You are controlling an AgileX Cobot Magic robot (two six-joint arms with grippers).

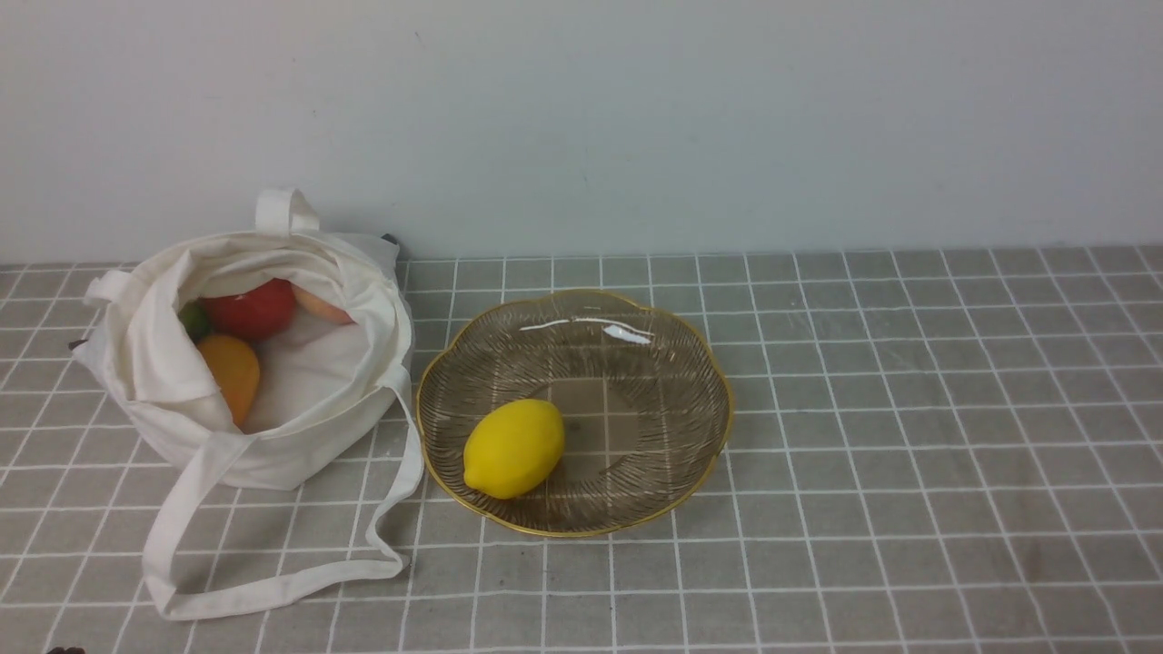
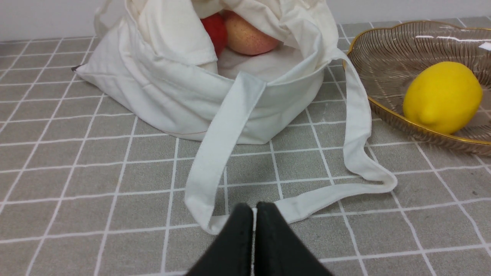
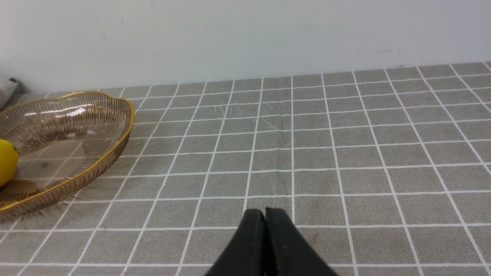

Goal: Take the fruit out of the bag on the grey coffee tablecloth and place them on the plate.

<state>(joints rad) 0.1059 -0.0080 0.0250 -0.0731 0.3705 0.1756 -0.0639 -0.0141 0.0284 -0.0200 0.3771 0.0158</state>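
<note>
The cream cloth bag (image 1: 300, 400) stands open at the left on the grey checked tablecloth (image 1: 909, 409). Inside it show a red fruit (image 1: 250, 309), an orange one (image 1: 232, 371), a peach one (image 1: 320, 305) and a bit of a green one (image 1: 193, 320). The yellow lemon (image 1: 514, 448) lies in the ribbed glass plate (image 1: 636, 363) beside the bag. My left gripper (image 2: 254, 209) is shut and empty, low over the cloth just short of the bag's strap (image 2: 218, 153). My right gripper (image 3: 264, 213) is shut and empty, over bare cloth to the right of the plate (image 3: 96, 115). Neither gripper shows in the front view.
A white wall (image 1: 636, 118) runs along the back edge of the table. The bag's long strap loop (image 1: 273, 581) lies flat on the cloth in front of the bag. A dark bit shows behind the bag (image 1: 391, 240).
</note>
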